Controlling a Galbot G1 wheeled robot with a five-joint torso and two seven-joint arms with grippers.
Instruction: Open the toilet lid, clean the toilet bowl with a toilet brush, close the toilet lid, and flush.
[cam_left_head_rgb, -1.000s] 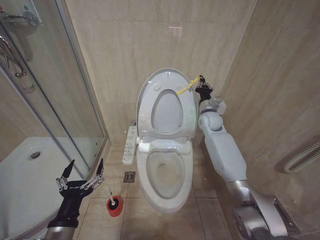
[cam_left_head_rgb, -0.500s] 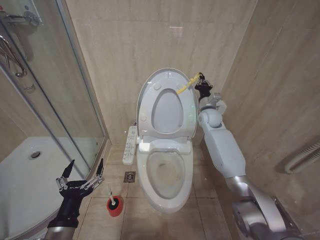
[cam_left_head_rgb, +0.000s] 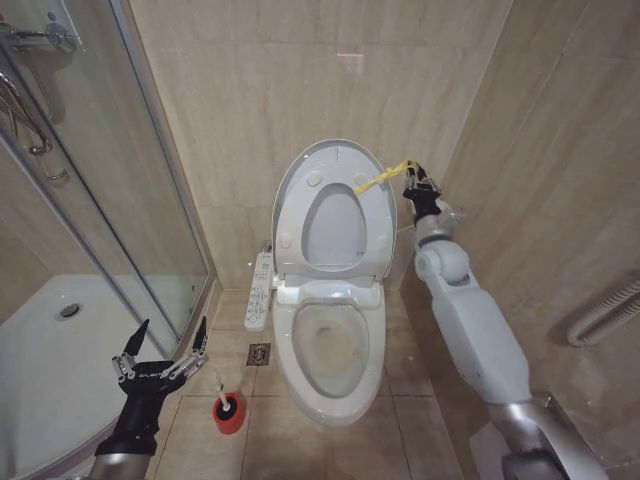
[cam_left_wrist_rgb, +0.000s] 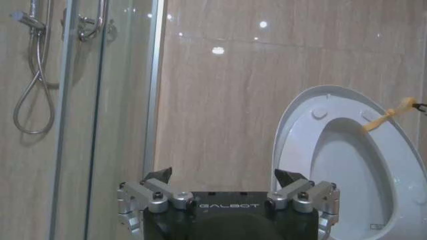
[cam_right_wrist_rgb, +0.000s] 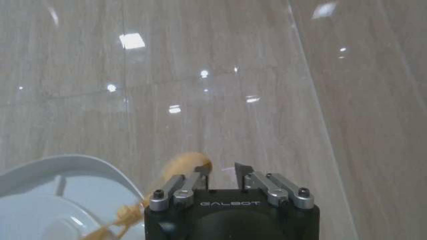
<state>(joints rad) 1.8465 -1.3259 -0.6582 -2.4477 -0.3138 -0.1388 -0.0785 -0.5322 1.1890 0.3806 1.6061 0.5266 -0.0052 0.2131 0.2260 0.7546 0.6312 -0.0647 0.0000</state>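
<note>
The glossy white plastic toilet lid (cam_left_head_rgb: 335, 205) stands raised against the beige tiled wall (cam_left_head_rgb: 300, 80), its oval inner face showing, with the seat ring up against it. A yellow loop tag (cam_left_head_rgb: 383, 179) stretches from the lid's upper edge to the right gripper (cam_left_head_rgb: 420, 187), whose narrow fingers sit nearly together at the tag's end; whether they pinch it cannot be told. Below, the white ceramic toilet bowl (cam_left_head_rgb: 330, 345) lies open, its inside stained yellowish, a button panel (cam_left_head_rgb: 261, 290) on its side. On the tiled floor (cam_left_head_rgb: 400, 370) the toilet brush (cam_left_head_rgb: 220, 384) stands in a red round cup (cam_left_head_rgb: 229, 411). Near it hangs the left gripper (cam_left_head_rgb: 163, 343), fingers spread wide and empty, beside the glass shower screen (cam_left_head_rgb: 110, 200) and white shower tray (cam_left_head_rgb: 50, 350).
</note>
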